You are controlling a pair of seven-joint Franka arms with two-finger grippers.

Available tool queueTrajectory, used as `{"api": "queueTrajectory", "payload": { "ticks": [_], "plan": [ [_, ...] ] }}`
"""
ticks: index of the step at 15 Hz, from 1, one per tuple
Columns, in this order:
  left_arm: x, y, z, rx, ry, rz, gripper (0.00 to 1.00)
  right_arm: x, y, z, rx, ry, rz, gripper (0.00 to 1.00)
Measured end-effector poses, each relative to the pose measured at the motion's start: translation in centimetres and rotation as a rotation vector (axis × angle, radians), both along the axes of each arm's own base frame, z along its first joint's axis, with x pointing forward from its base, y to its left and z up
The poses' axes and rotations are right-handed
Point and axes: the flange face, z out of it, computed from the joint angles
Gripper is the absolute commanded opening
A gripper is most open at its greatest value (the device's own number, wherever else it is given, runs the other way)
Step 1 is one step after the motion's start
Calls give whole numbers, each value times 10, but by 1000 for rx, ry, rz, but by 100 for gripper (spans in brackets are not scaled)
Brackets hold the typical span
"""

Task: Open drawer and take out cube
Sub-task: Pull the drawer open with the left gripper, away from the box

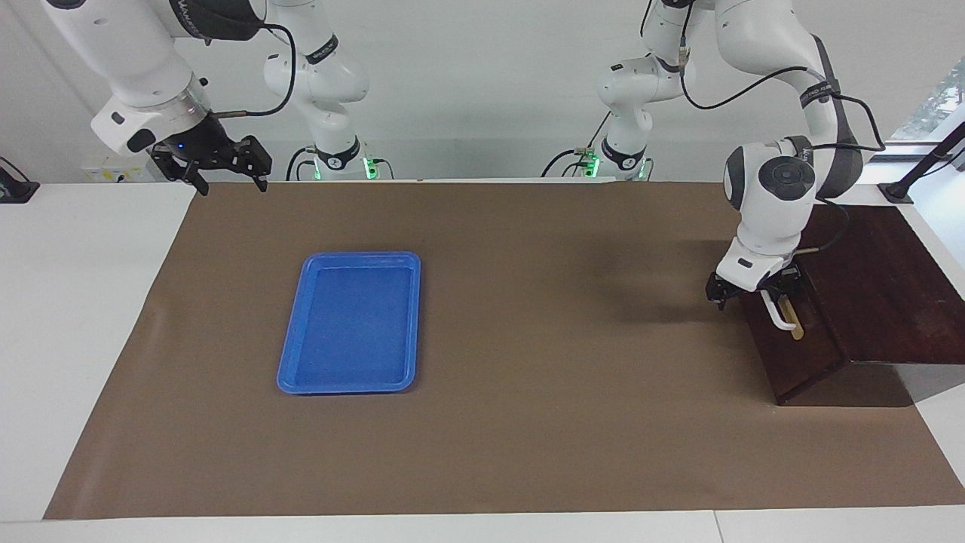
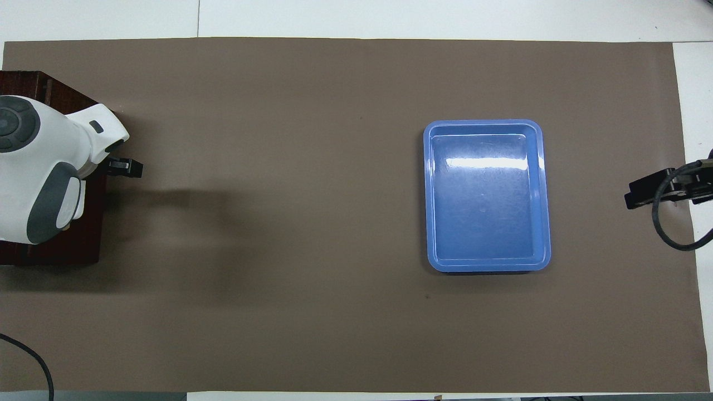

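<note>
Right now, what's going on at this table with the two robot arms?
The left gripper is down at the white bar handle of the dark brown wooden drawer, at the left arm's end of the table, with its jaws open. The drawer looks slightly open, and no cube is in view. The right gripper waits in the air with its jaws open, above the edge of the brown table cover. A blue plastic tray lies on that cover with nothing in it.
</note>
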Motion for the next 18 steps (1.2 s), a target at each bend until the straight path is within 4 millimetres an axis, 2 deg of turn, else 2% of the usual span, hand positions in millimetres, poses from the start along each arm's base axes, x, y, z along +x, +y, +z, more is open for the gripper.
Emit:
{"api": "queueTrajectory", "payload": {
  "ticks": [6, 11, 14, 16, 18],
  "plan": [
    [-6, -60, 0, -5, -1, -94, 100, 0, 0, 0, 0, 0, 0, 100],
    [-12, -93, 0, -17, -1, -138, 100, 0, 0, 0, 0, 0, 0, 100],
    [-13, -102, 2, -17, -2, -149, 100, 0, 0, 0, 0, 0, 0, 100],
    [-9, -104, 13, -14, -5, -145, 100, 0, 0, 0, 0, 0, 0, 100],
    [-4, -116, 38, -2, 5, -141, 100, 0, 0, 0, 0, 0, 0, 100]
  ]
}}
